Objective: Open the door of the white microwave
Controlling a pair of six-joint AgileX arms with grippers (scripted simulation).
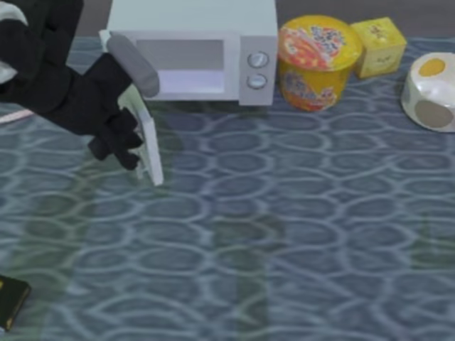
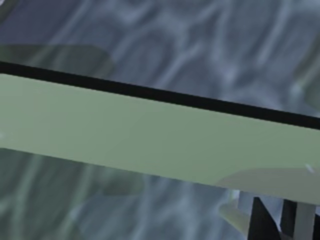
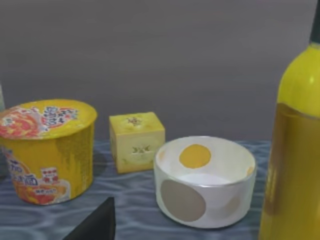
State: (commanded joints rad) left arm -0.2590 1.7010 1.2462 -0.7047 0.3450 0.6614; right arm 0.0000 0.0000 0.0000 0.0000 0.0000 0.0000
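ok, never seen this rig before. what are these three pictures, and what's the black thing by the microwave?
It is a simulated table with two robot arms. The top view looks down from above. The black thing is the left arm; its hand is at the free edge of the microwave's door, which has swung out toward the table's left, so the microwave stands open. Whether the fingers grip the door is not visible. The left wrist view, from that arm's own camera, shows mostly a pale green band edged in black, close up. The right wrist view comes from the other arm, which the top view does not show. It faces a noodle cup, a yellow cube, a spotted white bowl and a yellow bottle.
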